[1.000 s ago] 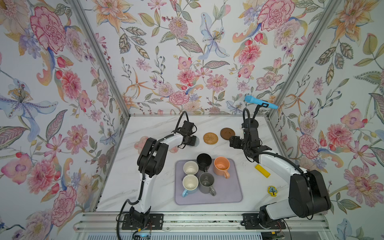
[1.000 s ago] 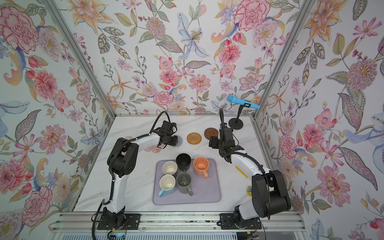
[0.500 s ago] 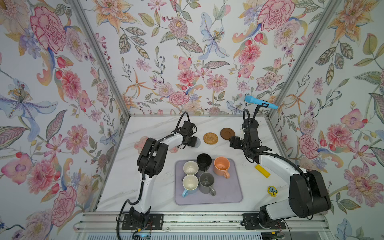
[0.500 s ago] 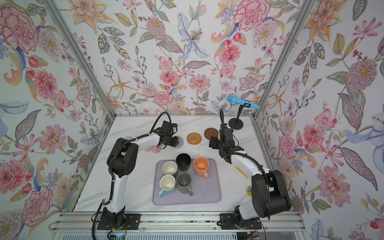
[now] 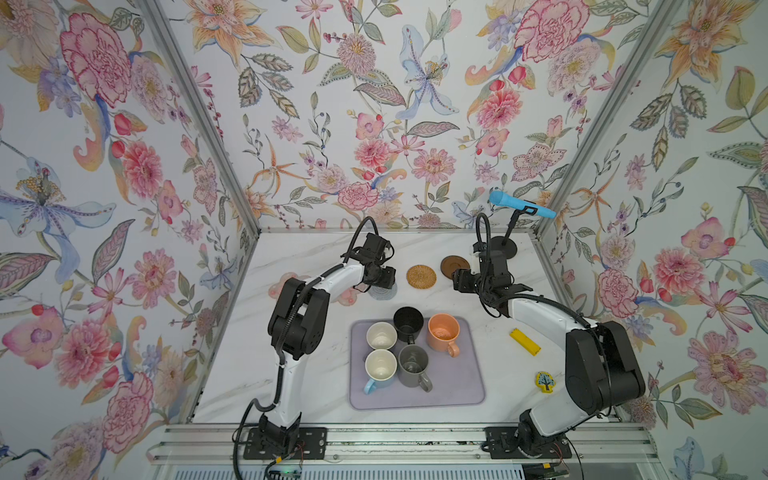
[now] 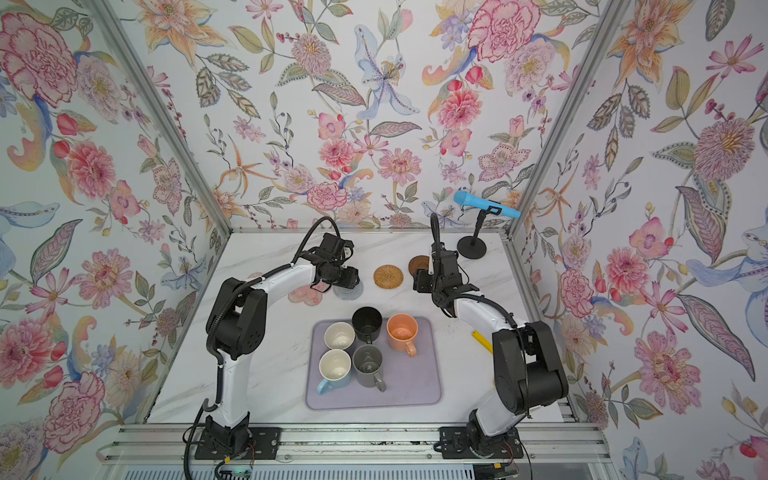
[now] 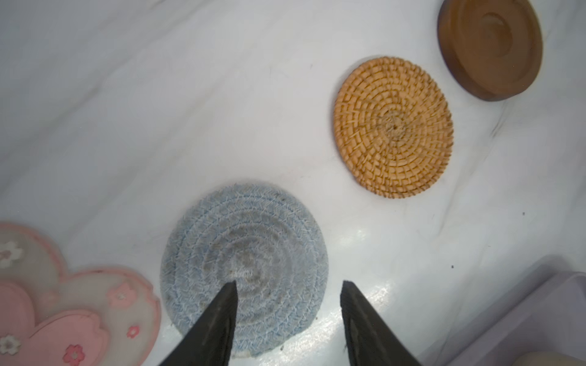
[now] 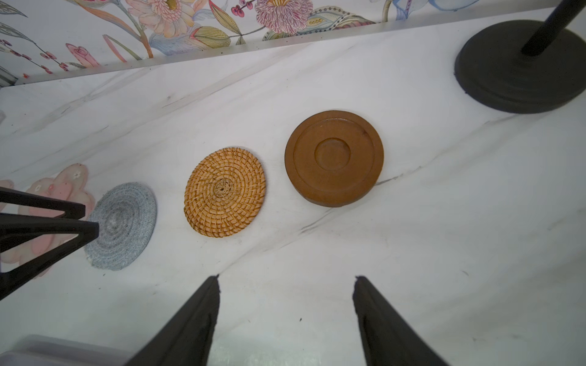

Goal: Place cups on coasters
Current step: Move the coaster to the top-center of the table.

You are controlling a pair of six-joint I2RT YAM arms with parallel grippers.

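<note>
Hovering spread and empty, left claw [image 7: 289, 283] over the grey ringed woven coaster [image 7: 244, 250], right claw [image 8: 287, 278] over bare marble tabletop [image 8: 459, 253], both stand well apart from five handled ceramic mugs [image 5: 412, 361] on the lilac rectangular mat [image 5: 457, 386] behind them: likely heavy, rigid, slick, best pinched across the rim

Right gripper [image 8: 287, 285] jaws apart above white tabletop [image 8: 412, 253]; woven tan coaster [image 8: 224, 192], brown wooden coaster [image 8: 334, 157] just ahead.

White arm links [image 5: 340, 276], bulky black joints [image 5: 297, 324], tapered black jaws.
</note>
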